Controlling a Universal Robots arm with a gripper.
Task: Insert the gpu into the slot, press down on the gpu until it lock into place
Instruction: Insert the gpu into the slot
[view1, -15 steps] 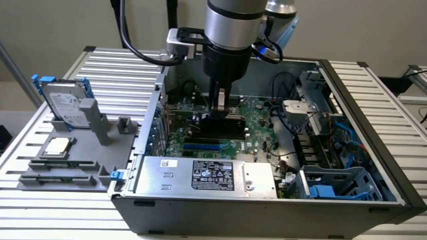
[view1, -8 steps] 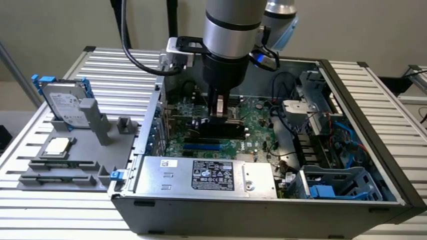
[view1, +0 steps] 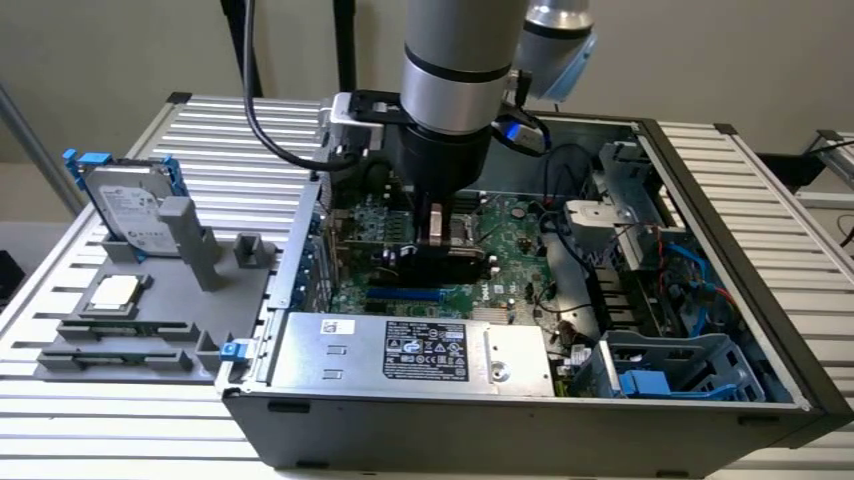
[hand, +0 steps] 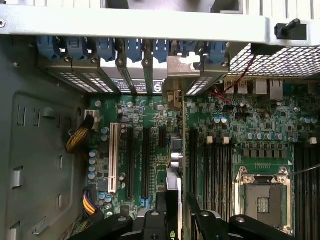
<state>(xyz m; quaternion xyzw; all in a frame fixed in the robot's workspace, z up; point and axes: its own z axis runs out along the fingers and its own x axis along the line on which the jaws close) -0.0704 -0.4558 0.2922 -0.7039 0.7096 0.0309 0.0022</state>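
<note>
My gripper (view1: 438, 238) reaches down into the open computer case (view1: 534, 425) and is shut on the gpu (view1: 434, 266), a black card standing on edge over the motherboard. The blue slot (view1: 404, 295) shows as a narrow strip just under the card's lower edge; whether the card's edge sits in it I cannot tell. In the wrist view I see the gpu (hand: 173, 182) edge-on between the black fingers (hand: 202, 222) of the gripper (hand: 180, 220). Its metal bracket (hand: 175, 75) lies by the rear openings, and the card hides the slot beneath it.
The silver power-supply box (view1: 414, 350) lies close in front of the slot. Black memory strips (hand: 215, 165) and the processor socket (hand: 262, 200) flank the card; a white slot (hand: 114, 157) lies on the other side. A hard drive (view1: 127, 205) stands on a grey fixture outside the case.
</note>
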